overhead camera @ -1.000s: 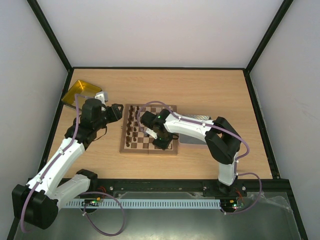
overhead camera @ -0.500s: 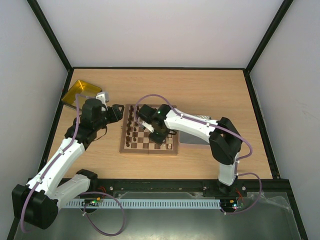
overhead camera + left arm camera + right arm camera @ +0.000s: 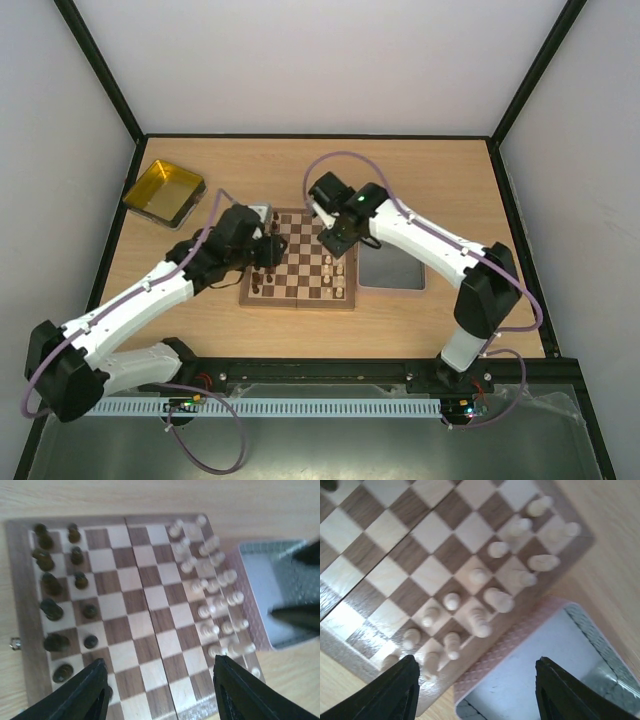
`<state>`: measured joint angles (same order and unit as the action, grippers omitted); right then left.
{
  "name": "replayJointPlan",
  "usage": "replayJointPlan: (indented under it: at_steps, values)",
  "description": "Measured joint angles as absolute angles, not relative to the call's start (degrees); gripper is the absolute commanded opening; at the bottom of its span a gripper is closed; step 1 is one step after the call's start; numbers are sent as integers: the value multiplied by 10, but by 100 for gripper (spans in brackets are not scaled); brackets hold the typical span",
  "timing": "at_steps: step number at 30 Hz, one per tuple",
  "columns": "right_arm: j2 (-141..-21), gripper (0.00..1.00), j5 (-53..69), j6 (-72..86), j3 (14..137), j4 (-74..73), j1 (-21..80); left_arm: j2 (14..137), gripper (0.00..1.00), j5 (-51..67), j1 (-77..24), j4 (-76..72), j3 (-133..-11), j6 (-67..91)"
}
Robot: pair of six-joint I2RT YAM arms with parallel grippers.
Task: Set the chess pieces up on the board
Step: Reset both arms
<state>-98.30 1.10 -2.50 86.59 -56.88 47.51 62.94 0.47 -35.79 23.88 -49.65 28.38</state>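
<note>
Grey metal tray beside board, yellow tray well apart, left tool and right tool spread empty

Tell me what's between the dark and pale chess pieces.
Only bare squares of the board lie between the dark pieces and the pale pieces, clearest in the left wrist view.

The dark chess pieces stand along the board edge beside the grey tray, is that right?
Not quite: the pale pieces stand along the board edge beside the grey tray; the dark ones line the opposite edge. The left wrist view shows it.
</note>
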Motion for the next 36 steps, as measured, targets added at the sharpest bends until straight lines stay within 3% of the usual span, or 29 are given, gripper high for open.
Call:
replayJointPlan:
  at_steps: [6,9,18,36]
  values:
    - [-925,77,10,-17,840,-543,418,670,57,-45,-448,283,-528,285]
    - [-875,81,10,-15,803,-529,405,693,58,-72,-484,297,-545,286]
    - [-758,85,16,-12,698,-487,357,771,58,-146,-571,317,-552,290]
    - [-706,86,100,-4,623,-455,250,778,60,-164,-576,323,-587,300]
